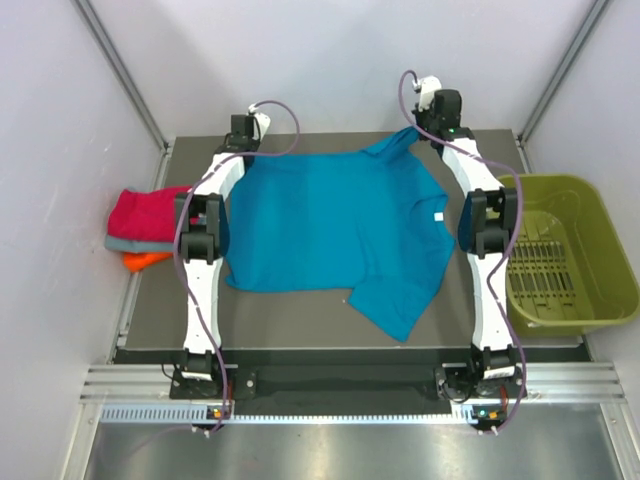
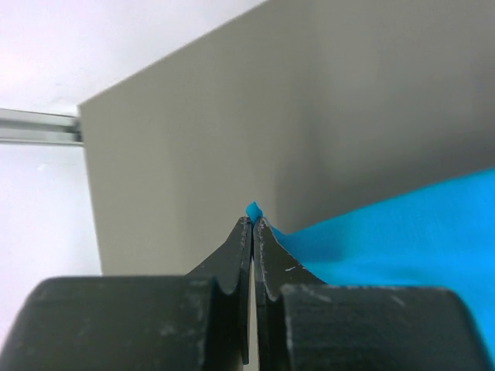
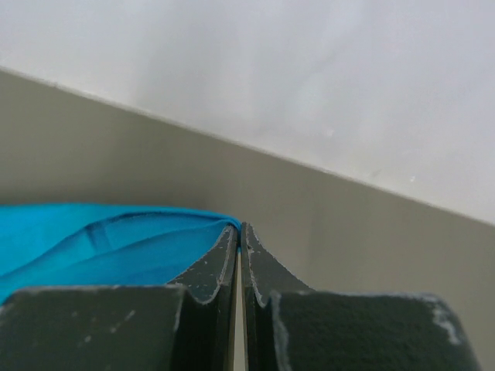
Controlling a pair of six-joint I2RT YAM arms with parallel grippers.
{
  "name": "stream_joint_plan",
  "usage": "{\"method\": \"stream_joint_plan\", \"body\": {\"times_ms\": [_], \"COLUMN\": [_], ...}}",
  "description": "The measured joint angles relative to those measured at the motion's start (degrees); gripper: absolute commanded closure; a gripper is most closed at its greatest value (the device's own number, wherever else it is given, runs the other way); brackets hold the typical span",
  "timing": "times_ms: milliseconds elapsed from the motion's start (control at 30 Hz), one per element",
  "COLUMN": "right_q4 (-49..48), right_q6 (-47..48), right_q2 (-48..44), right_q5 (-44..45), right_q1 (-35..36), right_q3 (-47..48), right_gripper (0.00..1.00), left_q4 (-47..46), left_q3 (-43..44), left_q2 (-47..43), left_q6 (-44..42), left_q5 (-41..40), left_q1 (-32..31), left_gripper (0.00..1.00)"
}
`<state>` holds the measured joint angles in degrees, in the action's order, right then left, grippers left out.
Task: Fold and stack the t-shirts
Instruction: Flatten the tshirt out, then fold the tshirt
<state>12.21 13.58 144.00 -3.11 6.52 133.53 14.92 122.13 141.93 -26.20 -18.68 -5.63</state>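
A teal-blue t-shirt lies spread across the grey table, one sleeve pointing to the near edge. My left gripper is shut on the shirt's far left corner; a blue tip of cloth pokes out between its fingertips. My right gripper is shut on the far right sleeve edge, with blue cloth running left from its jaws. A stack of folded shirts lies at the table's left edge: magenta-red on top, grey under it, orange at the bottom.
An olive-green plastic bin stands at the table's right edge beside my right arm. White walls close the table on the left, back and right. Both arms stretch along the shirt's left and right sides.
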Motion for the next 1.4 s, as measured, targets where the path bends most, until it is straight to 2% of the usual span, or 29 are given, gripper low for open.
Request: {"method": "stream_joint_plan", "body": {"times_ms": [233,400,500,967,1400], "right_q4": [6.71,9.03,9.73,14.38,15.45], "right_q6": [0.04,-0.72,-0.76,-1.77,-3.76], "right_q2": [-11.13,-20.98,-25.00,-33.18,-43.58], "right_q5": [-4.33,-6.67,-7.56,-9.62,-10.29], "right_q1": [0.00,0.15,0.35,2.27,2.71], "right_q3": [-12.15,-19.02,-21.88,-34.07,-40.26], "right_gripper": [1.00,1.00,1.00,1.00,1.00], "left_q4": [9.38,12.63,13.92,18.71,18.75], "left_q3": [-7.80,-15.61,-18.18,-28.83,-30.23], "left_q2": [-12.00,-23.21,-26.91,-29.73,-31.85], "left_q6": [3.69,5.33,6.62,9.35,9.33], "left_q5": [8.02,11.89,13.60,16.57,16.55], "left_q1": [0.17,0.24,0.28,2.05,4.44], "left_gripper": [1.00,1.00,1.00,1.00,1.00]}}
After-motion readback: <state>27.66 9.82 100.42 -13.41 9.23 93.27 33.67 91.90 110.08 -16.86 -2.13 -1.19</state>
